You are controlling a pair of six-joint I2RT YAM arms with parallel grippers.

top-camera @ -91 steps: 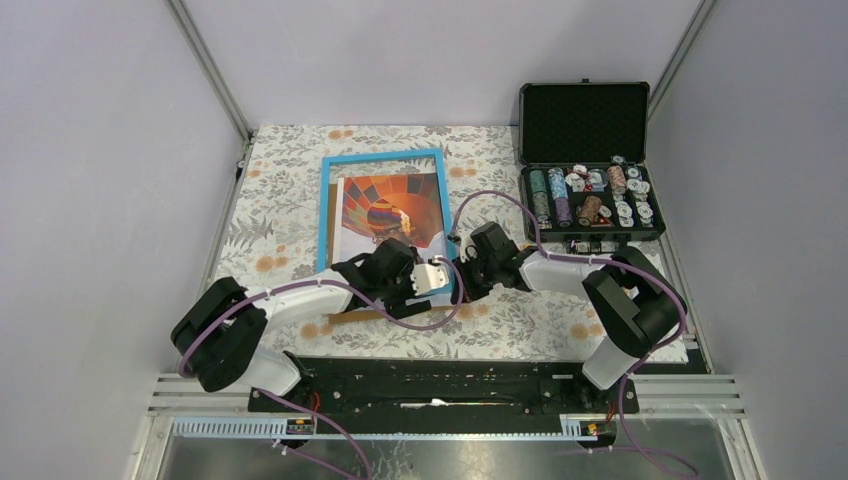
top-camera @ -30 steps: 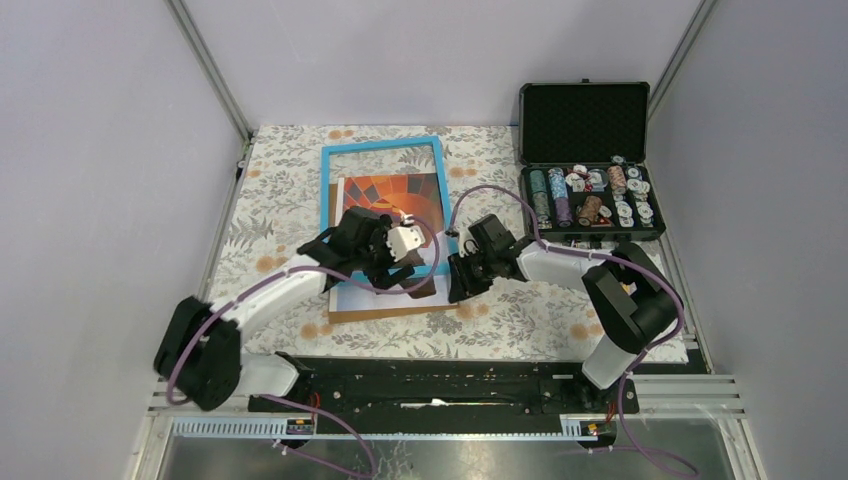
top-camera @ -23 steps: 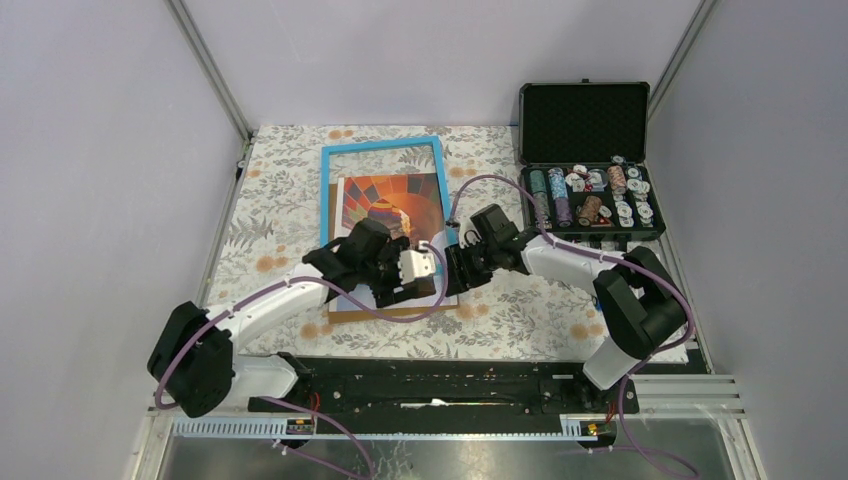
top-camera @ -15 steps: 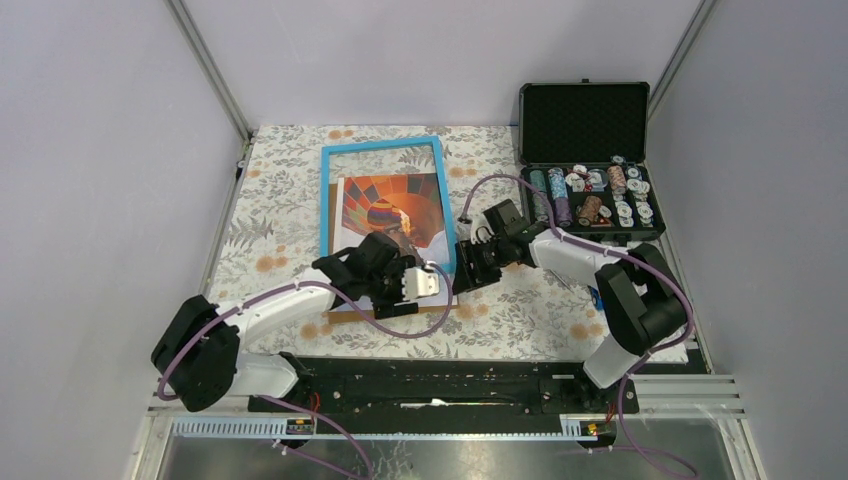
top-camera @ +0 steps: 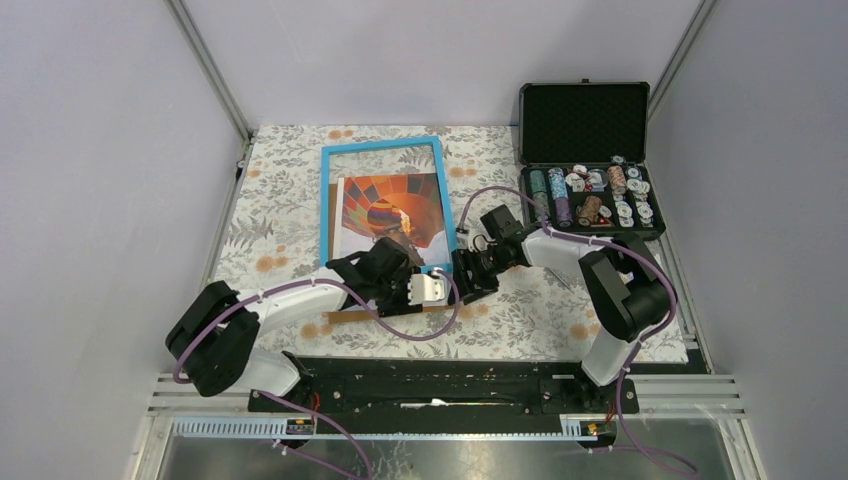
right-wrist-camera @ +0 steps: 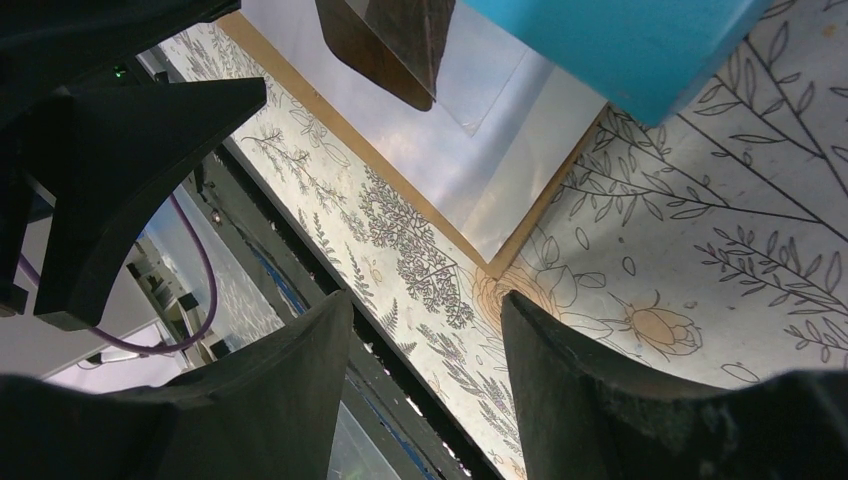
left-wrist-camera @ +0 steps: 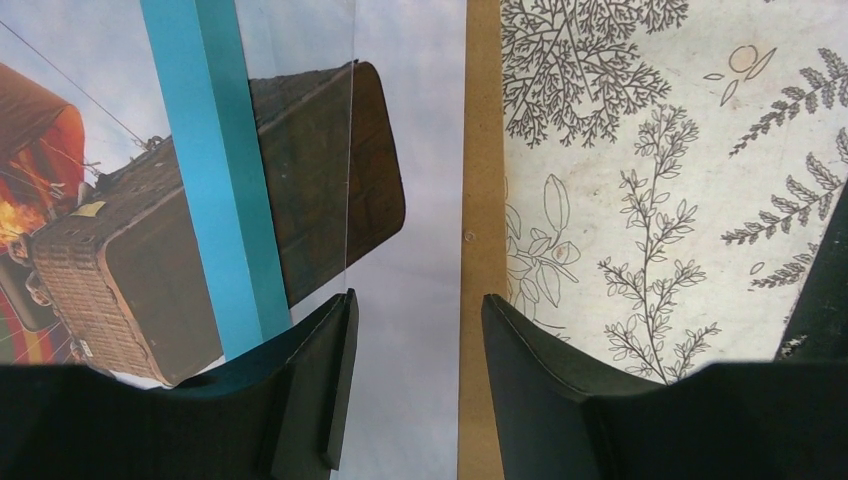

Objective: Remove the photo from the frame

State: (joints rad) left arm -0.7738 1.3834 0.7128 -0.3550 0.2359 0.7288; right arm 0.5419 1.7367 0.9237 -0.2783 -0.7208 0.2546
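The light-blue frame (top-camera: 383, 152) lies flat on the flowered cloth. The photo (top-camera: 390, 212) of an orange balloon sticks out past its near border (left-wrist-camera: 215, 170), over a brown backing board (left-wrist-camera: 483, 200). My left gripper (top-camera: 398, 298) hangs open above the photo's pale near margin (left-wrist-camera: 410, 280), one finger by the blue border, the other over the board's edge. Its fingers (left-wrist-camera: 320, 380) hold nothing. My right gripper (top-camera: 465, 278) stands open beside the frame's near right corner (right-wrist-camera: 620, 40), over bare cloth, its jaws empty.
An open black case (top-camera: 590, 165) of poker chips stands at the back right. The black rail (top-camera: 440, 385) with the arm bases runs along the near edge. Grey walls close in the left and right sides.
My left gripper has shifted a little at the photo's near edge and narrowed its jaws. My right gripper has opened wider and stayed by the frame's corner.
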